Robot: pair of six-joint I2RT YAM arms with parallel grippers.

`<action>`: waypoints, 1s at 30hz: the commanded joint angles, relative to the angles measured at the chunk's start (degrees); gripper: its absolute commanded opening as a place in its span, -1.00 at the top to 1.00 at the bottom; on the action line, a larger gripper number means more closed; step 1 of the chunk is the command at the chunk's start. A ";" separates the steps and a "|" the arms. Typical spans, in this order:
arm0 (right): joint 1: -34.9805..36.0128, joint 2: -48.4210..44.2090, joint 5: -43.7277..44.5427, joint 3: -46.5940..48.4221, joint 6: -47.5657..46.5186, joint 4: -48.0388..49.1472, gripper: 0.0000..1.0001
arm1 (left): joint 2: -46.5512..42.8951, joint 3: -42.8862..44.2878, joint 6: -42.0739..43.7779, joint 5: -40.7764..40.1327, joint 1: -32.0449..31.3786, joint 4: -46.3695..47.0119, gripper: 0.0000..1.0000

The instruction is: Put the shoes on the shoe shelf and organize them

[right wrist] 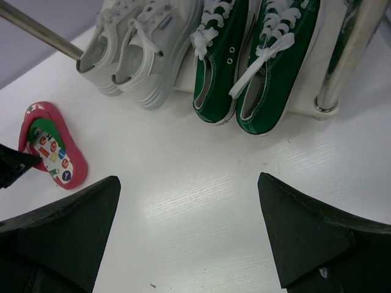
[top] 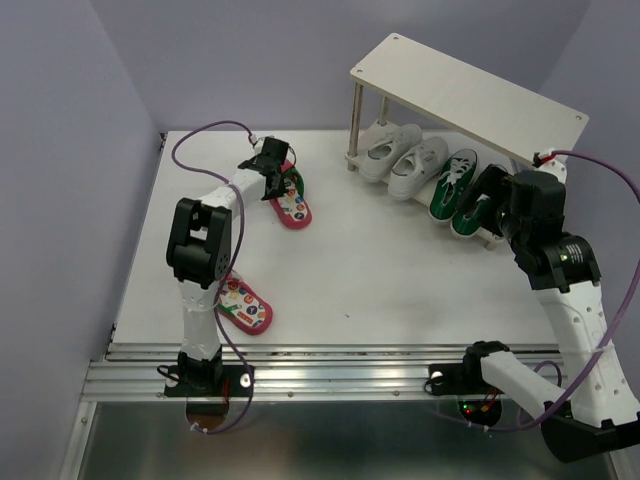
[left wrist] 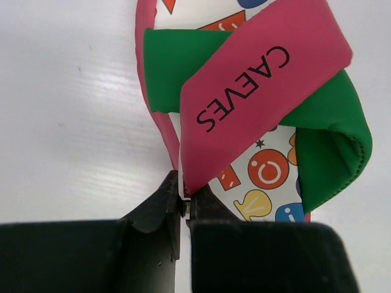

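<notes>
Two white sneakers (top: 402,157) and two green lace-up sneakers (top: 452,182) line the lower board of the beige two-tier shelf (top: 470,90) at two o'clock. Left claw (left wrist: 185,198) pinches the strap of a red-pink printed flip-flop (top: 294,207) at eleven o'clock; right claw (right wrist: 189,207) hangs spread.

The shelf posts (right wrist: 349,55) are shiny metal, the green sneakers (right wrist: 232,49) matt cloth, the table (right wrist: 201,201) smooth white.
</notes>
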 commanded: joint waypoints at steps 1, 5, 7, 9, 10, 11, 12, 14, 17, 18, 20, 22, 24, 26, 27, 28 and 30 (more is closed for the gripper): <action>-0.42 0.57 -6.27 -1.64 -3.07 4.41 -1.00 | -9.86 -5.88 2.22 3.42 -4.67 4.04 1.00; -0.42 2.06 -13.39 -3.49 -4.83 6.87 -1.00 | -13.90 -10.97 0.38 5.80 -8.36 4.31 1.00; -0.42 2.59 -16.82 -5.07 -4.92 7.49 -1.00 | -14.79 -13.26 -0.59 5.97 -11.00 4.39 1.00; -0.42 3.12 -18.23 -6.82 -4.92 8.54 -1.00 | -15.85 -14.49 -2.17 7.81 -12.58 4.40 1.00; -0.42 3.21 -18.24 -7.35 -4.83 8.81 -1.00 | -16.11 -15.02 -3.05 8.60 -13.20 4.48 1.00; -0.42 3.21 -20.24 -7.88 -4.66 9.42 -0.99 | -16.46 -16.07 -4.10 10.70 -14.51 4.92 1.00; -0.42 3.21 -20.26 -8.58 -4.31 9.60 -0.99 | -16.64 -16.52 -4.55 11.07 -15.22 4.92 1.00; 0.81 3.04 -20.70 -10.69 -3.25 10.30 -0.98 | -16.82 -16.87 -5.42 12.04 -16.89 4.31 0.86; 1.52 2.95 -21.05 -13.24 -2.90 11.44 -0.96 | -17.34 -15.65 -5.60 11.52 -18.04 0.80 0.20; 2.04 3.04 -21.05 -13.77 -2.72 11.79 -0.96 | -17.69 -15.29 -5.43 10.99 -19.00 -0.43 0.06; 2.57 3.56 -21.22 -14.82 -2.11 13.45 -0.96 | -19.70 -15.20 -4.38 10.55 -19.36 -3.06 -0.26; 5.19 4.61 -20.88 -14.92 -1.58 14.69 -0.96 | -21.55 -15.64 -3.32 9.76 -19.36 -5.69 -0.43; 8.09 6.72 -19.13 -14.74 -0.35 15.92 -0.95 | -24.10 -15.64 -2.18 6.87 -19.36 -7.55 -0.44; 13.96 8.74 -12.54 -14.57 1.05 16.97 -0.95 | -25.86 -15.38 -1.22 1.97 -19.36 -10.88 -0.44; 15.83 11.27 -9.65 -13.69 1.23 17.24 -0.96 | -26.48 -15.38 -0.95 0.37 -19.36 -11.77 -0.44; 17.41 12.78 -8.67 -13.16 1.23 17.51 -0.96 | -27.09 -15.38 -0.86 -0.96 -19.36 -12.56 -0.43; 19.97 15.77 -7.52 -12.11 1.32 18.73 -0.96 | -29.82 -15.47 -1.56 -3.42 -19.10 -13.80 -0.41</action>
